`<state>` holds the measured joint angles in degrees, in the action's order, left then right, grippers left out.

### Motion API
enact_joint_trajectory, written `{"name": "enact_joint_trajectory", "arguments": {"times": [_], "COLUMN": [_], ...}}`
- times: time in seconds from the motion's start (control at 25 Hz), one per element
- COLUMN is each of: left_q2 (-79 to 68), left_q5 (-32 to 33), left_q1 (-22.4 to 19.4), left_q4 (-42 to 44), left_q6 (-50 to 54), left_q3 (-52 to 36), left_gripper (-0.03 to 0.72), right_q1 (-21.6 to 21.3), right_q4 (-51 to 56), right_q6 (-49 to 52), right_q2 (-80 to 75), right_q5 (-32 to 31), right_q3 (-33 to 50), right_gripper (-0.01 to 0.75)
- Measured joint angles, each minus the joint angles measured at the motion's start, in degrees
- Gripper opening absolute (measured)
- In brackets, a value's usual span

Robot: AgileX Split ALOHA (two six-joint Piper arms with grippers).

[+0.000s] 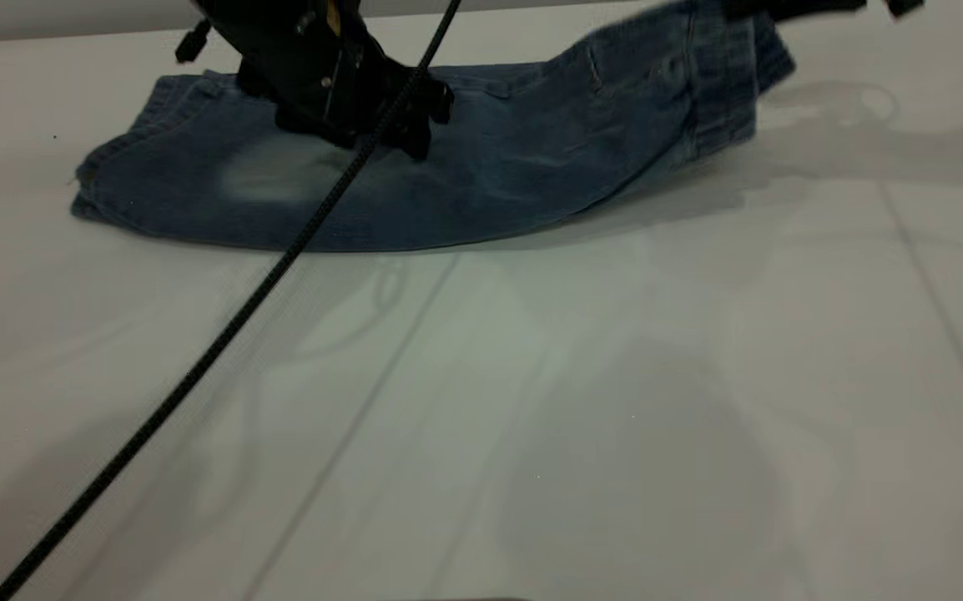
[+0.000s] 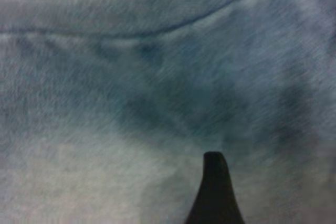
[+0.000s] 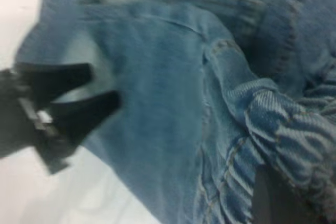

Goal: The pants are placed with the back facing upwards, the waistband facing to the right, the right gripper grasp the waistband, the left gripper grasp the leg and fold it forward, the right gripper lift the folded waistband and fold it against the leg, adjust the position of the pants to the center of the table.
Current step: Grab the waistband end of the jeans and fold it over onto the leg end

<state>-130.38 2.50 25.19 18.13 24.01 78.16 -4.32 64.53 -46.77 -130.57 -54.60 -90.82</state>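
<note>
Upper right of the exterior frame, the right gripper (image 1: 790, 7) holds the waistband (image 1: 728, 83) lifted; carry it leftward over the pants (image 1: 415, 179) while the left gripper (image 1: 356, 117), fingers open, hovers just above the cloth.

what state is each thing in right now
pants: folded lengthwise, lying on the table
waistband: lifted off the table
right end effector: at the raised waistband, mostly out of frame
left end effector: open just above the middle of the pants
</note>
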Motion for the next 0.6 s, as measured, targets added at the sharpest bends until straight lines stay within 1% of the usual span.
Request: {"name": "enact_joint_trajectory", "arguments": {"times": [0.16,0.36,0.4,0.48,0.6], "left_q2": [-1.2,-2.0,-2.0,-0.9,2.7], "left_q5": [-0.2,-0.8,0.3,4.7,15.0], "left_q1": [0.1,1.6,1.8,1.5,-0.2], "left_q4": [0.0,0.4,0.5,0.7,1.4], "left_q6": [1.0,2.1,2.1,1.5,-0.4], "left_q3": [0.0,0.3,0.9,2.8,7.5], "left_gripper": [0.506,0.506,0.506,0.506,0.506], "right_q1": [0.5,1.0,1.5,2.6,4.6], "right_q4": [-0.3,-0.3,-0.5,-0.7,-1.1], "right_q6": [2.0,3.5,3.5,3.7,4.0], "right_q2": [0.4,0.4,0.4,0.4,0.4], "right_q5": [-2.8,-4.9,-4.9,-4.8,-4.2], "right_q3": [-2.3,-4.6,-4.9,-5.5,-7.1], "right_gripper": [0.048,0.048,0.048,0.048,0.048]}}
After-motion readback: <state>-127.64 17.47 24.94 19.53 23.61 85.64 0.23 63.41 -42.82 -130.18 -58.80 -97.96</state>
